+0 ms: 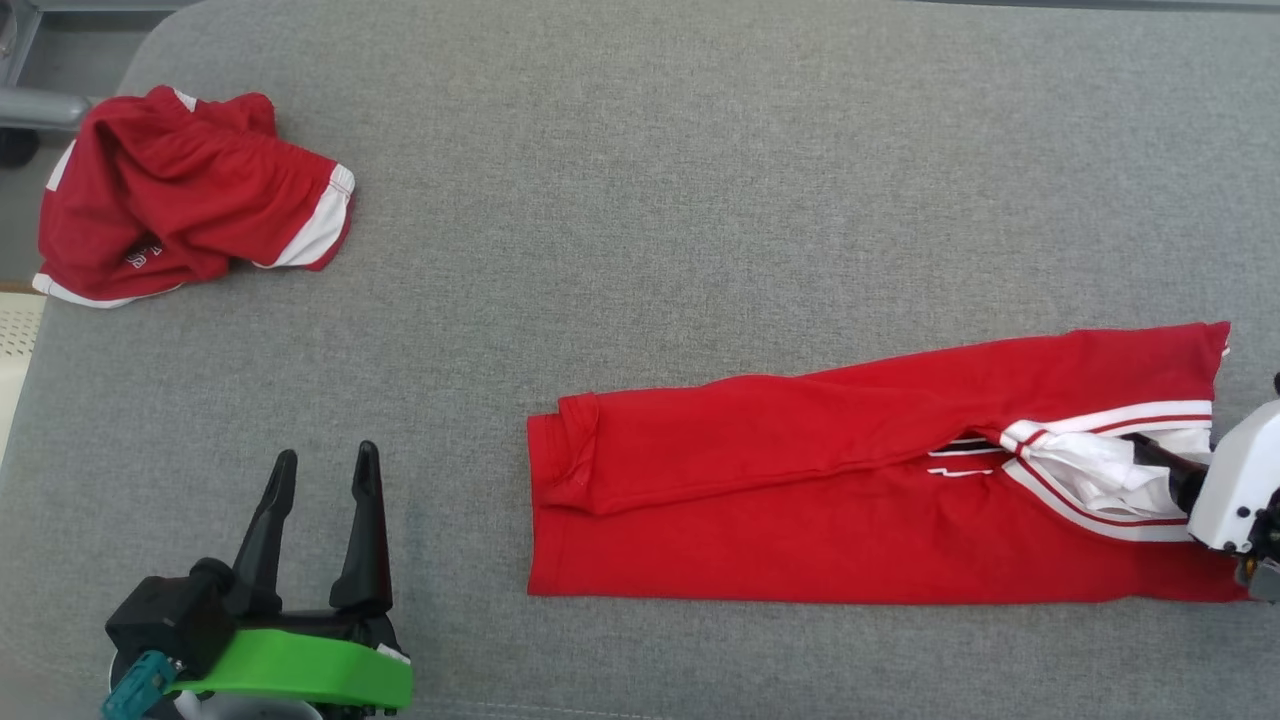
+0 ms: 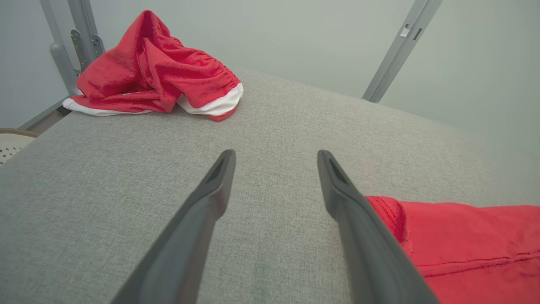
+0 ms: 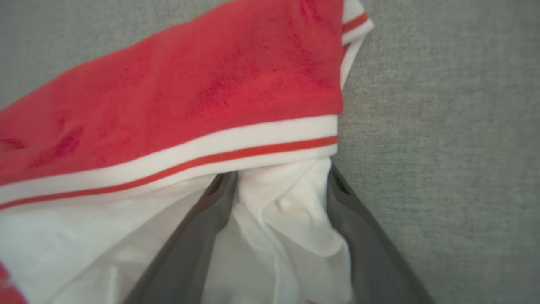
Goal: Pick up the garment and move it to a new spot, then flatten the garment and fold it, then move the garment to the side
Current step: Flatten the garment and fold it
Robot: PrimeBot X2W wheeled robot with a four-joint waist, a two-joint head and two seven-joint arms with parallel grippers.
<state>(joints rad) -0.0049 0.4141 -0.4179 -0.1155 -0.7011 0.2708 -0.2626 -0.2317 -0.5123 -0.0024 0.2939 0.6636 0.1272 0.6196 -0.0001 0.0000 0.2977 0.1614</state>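
The red jersey-knit garment (image 1: 800, 500) lies folded in a long flat strip on the right of the grey woven desk (image 1: 640, 180), white bands with thin red stripes at its right end. The right end effector (image 3: 280, 173) is spread wide, soft white cloth bunched between its fingers. The left end effector (image 1: 326, 452) is open over bare weave. The crumpled red shorts (image 1: 180, 190) have white trim, lettering unreadable

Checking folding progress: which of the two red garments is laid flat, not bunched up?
The long red garment with striped white trim, on the robot's right: it lies flat, folded lengthwise. The crumpled red garment is heaped at far left.
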